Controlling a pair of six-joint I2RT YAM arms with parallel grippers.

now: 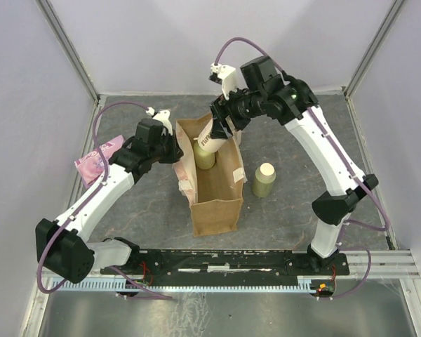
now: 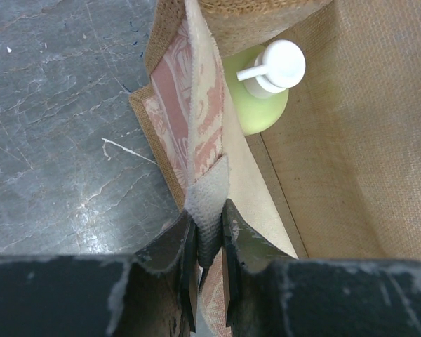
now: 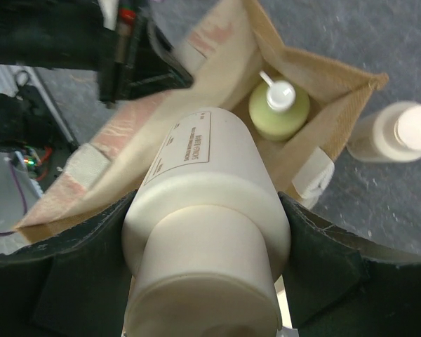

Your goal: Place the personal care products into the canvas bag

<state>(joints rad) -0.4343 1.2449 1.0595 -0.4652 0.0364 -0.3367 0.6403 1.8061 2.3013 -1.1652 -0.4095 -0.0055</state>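
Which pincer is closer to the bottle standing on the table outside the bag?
Right. The right pincer is above the bag's far end, near the bottle; the left pincer grips the bag's opposite wall.

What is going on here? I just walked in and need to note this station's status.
The left pincer is shut on the rim of the bag, which stands open. The right pincer grips a cream bottle, tilted over the bag's mouth and not yet let go. A green pump bottle already sits inside the bag. Another bottle stands on the table to the right of the bag, and a pink packet lies off to the left.
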